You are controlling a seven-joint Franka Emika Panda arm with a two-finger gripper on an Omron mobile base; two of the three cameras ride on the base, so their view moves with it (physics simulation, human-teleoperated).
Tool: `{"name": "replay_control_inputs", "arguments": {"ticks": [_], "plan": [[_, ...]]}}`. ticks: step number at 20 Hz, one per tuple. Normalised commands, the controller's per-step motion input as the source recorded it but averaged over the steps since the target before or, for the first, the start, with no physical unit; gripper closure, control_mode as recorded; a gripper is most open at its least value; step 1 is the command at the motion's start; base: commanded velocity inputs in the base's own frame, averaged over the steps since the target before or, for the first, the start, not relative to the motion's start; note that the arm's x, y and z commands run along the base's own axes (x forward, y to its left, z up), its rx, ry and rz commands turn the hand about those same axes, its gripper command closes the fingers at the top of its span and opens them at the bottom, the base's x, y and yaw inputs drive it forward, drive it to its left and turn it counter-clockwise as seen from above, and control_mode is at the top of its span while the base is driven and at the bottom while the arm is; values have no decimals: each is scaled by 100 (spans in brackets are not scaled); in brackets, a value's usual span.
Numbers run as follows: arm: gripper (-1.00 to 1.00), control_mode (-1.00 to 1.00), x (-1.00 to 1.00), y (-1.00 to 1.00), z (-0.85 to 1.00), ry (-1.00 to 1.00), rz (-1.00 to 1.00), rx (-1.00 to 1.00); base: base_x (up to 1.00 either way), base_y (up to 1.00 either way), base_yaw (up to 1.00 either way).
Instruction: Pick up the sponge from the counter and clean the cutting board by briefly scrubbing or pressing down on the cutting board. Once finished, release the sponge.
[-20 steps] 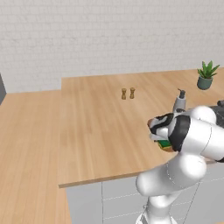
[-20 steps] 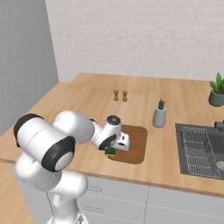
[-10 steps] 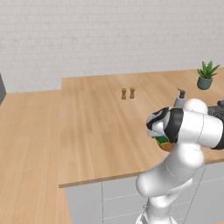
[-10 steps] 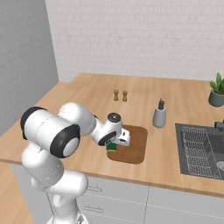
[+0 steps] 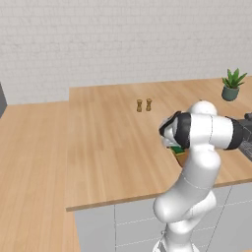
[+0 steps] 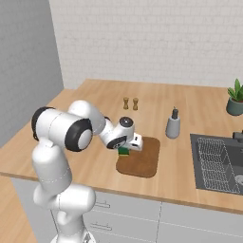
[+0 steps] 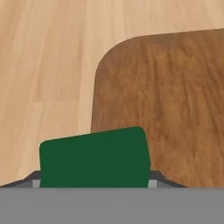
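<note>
The dark green sponge (image 6: pixel 124 152) sits between the fingers of my gripper (image 6: pixel 125 148), which is shut on it. It hangs over the far part of the left edge of the reddish-brown cutting board (image 6: pixel 146 162) on the light wooden counter (image 6: pixel 95 102). I cannot tell whether the sponge touches the board. In the hand view the sponge (image 7: pixel 94 158) lies at the bottom, with the board's rounded corner (image 7: pixel 166 96) beyond it and bare counter (image 7: pixel 43 57) to the left. From the left base view my arm hides most of the board; a green edge of the sponge (image 5: pixel 175 149) peeks out under the hand.
Two small shakers (image 6: pixel 130 103) stand farther back on the counter. A grey soap dispenser (image 6: pixel 172 124) stands just beyond the board's far right corner. A dark sink basin (image 6: pixel 218 161) lies to the right, with a potted plant (image 6: pixel 236 97) behind it.
The gripper has carried the sponge a little farther in over the board's left side. The arm's elbow has swung round; the grip has not changed.
</note>
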Motion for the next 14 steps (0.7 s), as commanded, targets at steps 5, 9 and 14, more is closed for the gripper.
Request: {"name": "replay_control_inputs", "arguments": {"ticks": [5,9,14], "plan": [[100,-100,45,0,-11,-10,0,0,0,0,0],[100,-100,49,0,-11,-12,0,0,0,0,0],[100,-100,47,-3,-5,-9,0,0,0,0,0]]}}
